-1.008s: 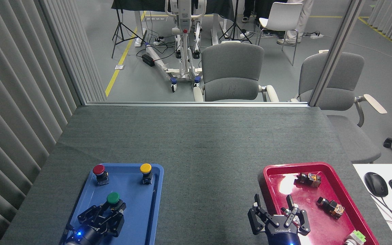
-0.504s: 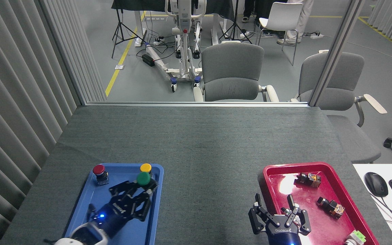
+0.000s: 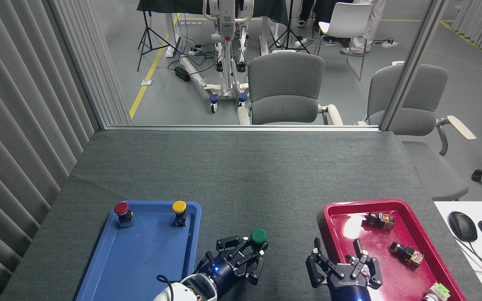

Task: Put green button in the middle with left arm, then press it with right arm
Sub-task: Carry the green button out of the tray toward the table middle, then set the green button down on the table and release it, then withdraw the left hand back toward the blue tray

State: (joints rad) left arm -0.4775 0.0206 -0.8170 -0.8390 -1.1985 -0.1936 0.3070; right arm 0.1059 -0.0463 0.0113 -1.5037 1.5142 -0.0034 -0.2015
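The left gripper [image 3: 247, 255] was closed round the green button [image 3: 258, 236], which stood cap-up at the fingertips. The gripper was over the middle [image 3: 262, 196], the bare grey cloth between the blue tray [image 3: 140, 259] and the red tray [image 3: 337, 209]. Whether the button's base touched the cloth could not be determined; the fingers hid it. The left arm [image 3: 186, 290] entered from the bottom edge, its white wrist link low in the frame, the gripper angled up and to the right.

The right gripper [image 3: 336, 255] had its fingers spread and held nothing. It hung at the near-left edge of the red tray, pointing away from the robot. The button lay to its left and slightly farther out, near but clearly apart. The right arm was judged well placed for the press, requiring a short leftward travel once the left gripper releases and clears.

Farther out, the red-capped switch [image 3: 122, 210] and the yellow-capped switch [image 3: 179, 209] stood upright at the far end of the blue tray, well apart from the button.
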